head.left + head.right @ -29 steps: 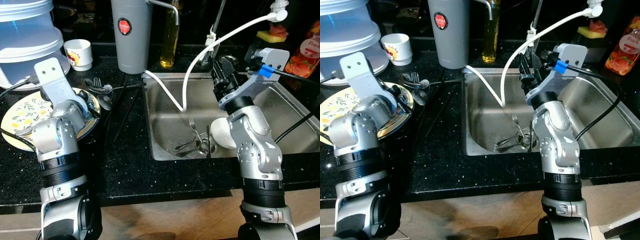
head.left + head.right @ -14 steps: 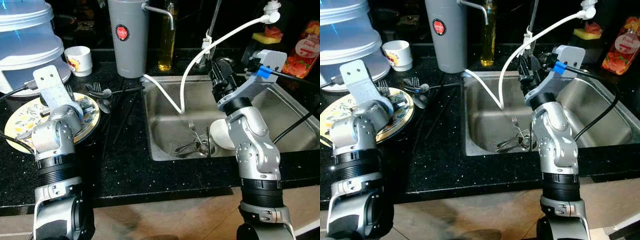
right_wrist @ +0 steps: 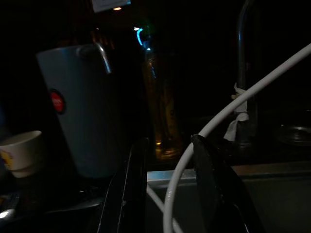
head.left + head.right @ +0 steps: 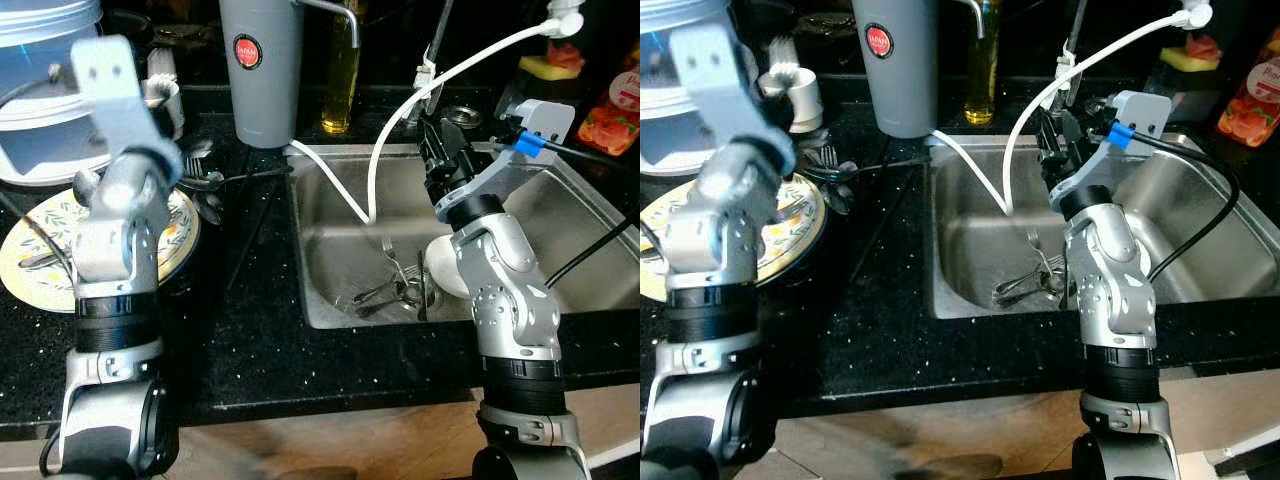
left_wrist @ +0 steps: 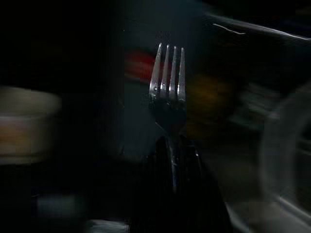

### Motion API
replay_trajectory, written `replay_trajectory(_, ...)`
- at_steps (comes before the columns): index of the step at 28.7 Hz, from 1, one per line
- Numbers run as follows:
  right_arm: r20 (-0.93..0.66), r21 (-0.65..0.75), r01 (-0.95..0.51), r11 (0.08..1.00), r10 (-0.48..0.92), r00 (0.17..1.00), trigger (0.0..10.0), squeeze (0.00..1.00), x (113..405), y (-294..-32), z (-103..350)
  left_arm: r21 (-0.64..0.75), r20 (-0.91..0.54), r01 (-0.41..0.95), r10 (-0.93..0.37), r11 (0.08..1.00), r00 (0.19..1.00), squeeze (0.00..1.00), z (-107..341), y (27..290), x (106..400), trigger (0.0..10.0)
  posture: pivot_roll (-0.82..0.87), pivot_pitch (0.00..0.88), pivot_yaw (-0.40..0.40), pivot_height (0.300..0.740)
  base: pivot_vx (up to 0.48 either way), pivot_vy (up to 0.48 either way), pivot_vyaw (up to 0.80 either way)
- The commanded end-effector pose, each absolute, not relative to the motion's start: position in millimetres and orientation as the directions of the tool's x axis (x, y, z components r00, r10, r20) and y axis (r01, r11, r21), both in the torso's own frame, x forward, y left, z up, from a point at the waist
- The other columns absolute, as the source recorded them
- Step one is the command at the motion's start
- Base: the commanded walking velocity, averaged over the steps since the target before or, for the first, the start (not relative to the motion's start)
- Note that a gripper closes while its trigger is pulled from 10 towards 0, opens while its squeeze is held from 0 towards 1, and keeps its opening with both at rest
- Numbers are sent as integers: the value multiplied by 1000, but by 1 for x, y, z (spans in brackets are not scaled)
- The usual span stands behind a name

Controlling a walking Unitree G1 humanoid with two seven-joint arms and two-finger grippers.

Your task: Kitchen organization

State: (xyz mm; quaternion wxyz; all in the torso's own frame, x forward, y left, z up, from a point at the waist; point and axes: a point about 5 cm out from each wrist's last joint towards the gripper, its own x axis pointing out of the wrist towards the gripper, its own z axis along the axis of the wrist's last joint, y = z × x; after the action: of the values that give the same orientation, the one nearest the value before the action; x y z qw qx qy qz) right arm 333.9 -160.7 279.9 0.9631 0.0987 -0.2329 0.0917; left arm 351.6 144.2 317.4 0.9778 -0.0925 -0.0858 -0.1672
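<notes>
My left gripper (image 5: 170, 145) is raised above the counter near a white cup (image 4: 802, 98) and is shut on a silver fork (image 5: 168, 73), tines pointing away from the wrist. The fork's tines (image 4: 786, 72) show beside the cup. Below the arm lies a floral plate (image 4: 30, 270) with cutlery on it. My right gripper (image 4: 440, 140) is open over the back edge of the steel sink (image 4: 330, 250), holding nothing, and a white hose (image 3: 214, 124) crosses in front of its fingers (image 3: 206, 170). Several forks and spoons (image 4: 395, 290) lie in the sink beside a white bowl (image 4: 440, 272).
Loose cutlery (image 4: 205, 178) lies on the black counter between plate and sink. A grey thermos (image 4: 262, 60), an oil bottle (image 4: 340, 70) and the tap stand at the back. A plastic steamer (image 4: 40, 110) sits far left; a sponge (image 4: 550, 68) and red bottle (image 4: 615, 100) far right.
My left arm has lifted from the plate up and back toward the cup, carrying a fork. The right arm has stayed at the sink's back edge.
</notes>
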Motion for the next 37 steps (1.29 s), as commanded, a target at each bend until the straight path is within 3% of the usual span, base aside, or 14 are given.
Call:
replay_trajectory(1, 487, 128, -202, 971, 116, 866, 10000, 0, 332, -163, 284, -172, 147, 467, -446, 867, 883, 0, 311, 126, 349, 10000, 146, 66, -24, 740, 0, 0, 0)
replay_trajectory(10, 541, 107, 88, 990, -132, 831, 10000, 0, 329, -198, 303, -105, -21, 704, -709, 702, 705, 0, 269, 44, 356, 10000, 120, 55, -17, 740, 0, 0, 0)
replay_trajectory(11, 554, 102, 109, 989, -148, 819, 10000, 0, 327, -201, 306, -104, -26, 725, -730, 681, 682, 529, 267, 38, 355, 10000, 120, 55, -17, 740, 0, 0, 0)
replay_trajectory(13, 563, 98, 124, 987, -158, 811, 10000, 0, 326, -203, 308, -110, -32, 743, -750, 660, 661, 529, 267, 34, 354, 10000, 120, 55, -17, 740, 0, 0, 0)
replay_trajectory(14, 575, 99, 136, 986, -168, 801, 10000, 0, 324, -205, 310, -102, 1, 776, -780, 622, 626, 1000, 273, 29, 351, 10000, 106, 53, -11, 740, 0, 0, 0)
replay_trajectory(16, 581, 101, 138, 985, -171, 796, 10000, 0, 323, -206, 311, -95, 60, 808, -806, 582, 588, 1000, 285, 29, 346, 10000, 106, 53, -11, 740, 0, 0, 0)
replay_trajectory(17, 584, 101, 136, 986, -169, 794, 10000, 0, 322, -206, 311, -92, 89, 810, -805, 579, 586, 565, 291, 32, 344, 10000, 106, 53, -11, 740, 0, 0, 0)
replay_trajectory(18, 586, 102, 135, 986, -169, 793, 10000, 0, 322, -206, 311, -86, 109, 810, -802, 580, 587, 0, 294, 34, 344, 10000, 106, 53, -11, 740, 0, 0, 0)
replay_trajectory(23, 583, 109, 99, 989, -144, 800, 10000, 0, 323, -199, 309, -1, 133, 736, -729, 677, 671, 0, 307, 70, 345, 10000, 119, 54, -13, 740, 0, 0, 0)
replay_trajectory(25, 568, 94, 50, 994, -94, 818, 10000, 0, 325, -189, 304, 119, 43, 621, -629, 775, 776, 0, 302, 100, 342, 10000, 130, 55, -11, 740, 0, 0, 0)
replay_trajectory(28, 556, 90, 21, 996, -68, 829, 10000, 0, 326, -183, 300, 111, -1, 544, -547, 832, 837, 0, 298, 122, 338, 10000, 139, 56, -8, 740, 0, 0, 0)
replay_trajectory(30, 543, 98, -9, 995, -46, 839, 10000, 0, 327, -179, 296, 87, -46, 448, -446, 890, 894, 0, 290, 143, 332, 10000, 147, 56, -10, 740, 0, 0, 0)
replay_trajectory(33, 523, 113, -51, 992, -16, 852, 10000, 0, 329, -172, 290, 241, -75, 253, -242, 937, 968, 0, 274, 183, 321, 10000, 169, 55, -14, 740, 0, 0, 0)
replay_trajectory(37, 486, 73, -184, 980, 126, 865, 10000, 0, 331, -154, 283, 181, -76, 81, -68, 980, 995, 0, 270, 216, 319, 10000, 181, 50, -25, 740, 0, 0, 0)
